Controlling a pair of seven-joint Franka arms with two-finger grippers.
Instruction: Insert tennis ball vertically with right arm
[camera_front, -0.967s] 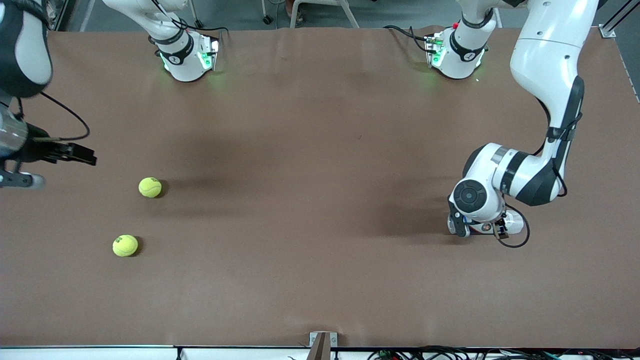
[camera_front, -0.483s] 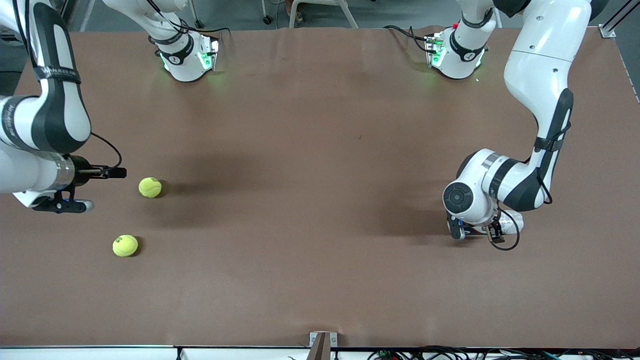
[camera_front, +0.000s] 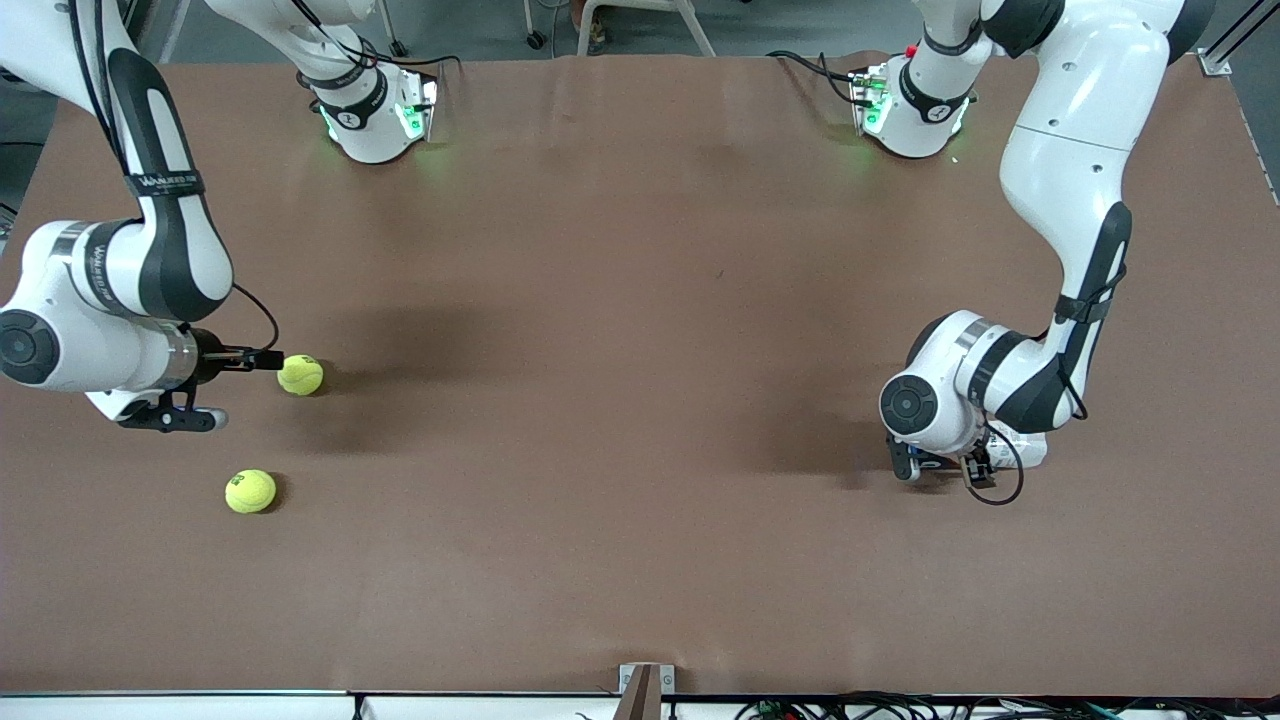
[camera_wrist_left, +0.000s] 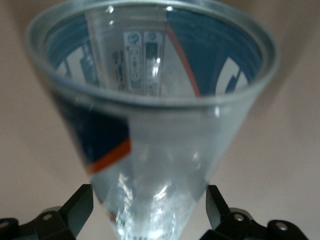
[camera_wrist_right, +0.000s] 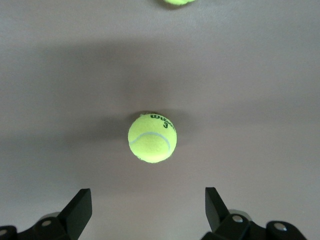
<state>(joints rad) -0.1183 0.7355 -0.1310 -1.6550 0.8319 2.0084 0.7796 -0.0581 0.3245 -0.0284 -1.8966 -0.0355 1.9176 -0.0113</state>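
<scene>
The right gripper (camera_wrist_right: 145, 212) hangs low over the brown table (camera_front: 620, 400) at the right arm's end, its jaws wide open and empty, just beside a fuzzy yellow-green tennis ball (camera_front: 300, 375). A second yellow-green tennis ball (camera_front: 250, 491) lies nearer the front camera. The left gripper (camera_wrist_left: 150, 215) is low at the left arm's end, its jaws open around a clear plastic tube with a blue and orange label (camera_wrist_left: 150, 115).

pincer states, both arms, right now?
Left pincer: open around a clear plastic can.
Right pincer: open, empty, just short of a tennis ball.
</scene>
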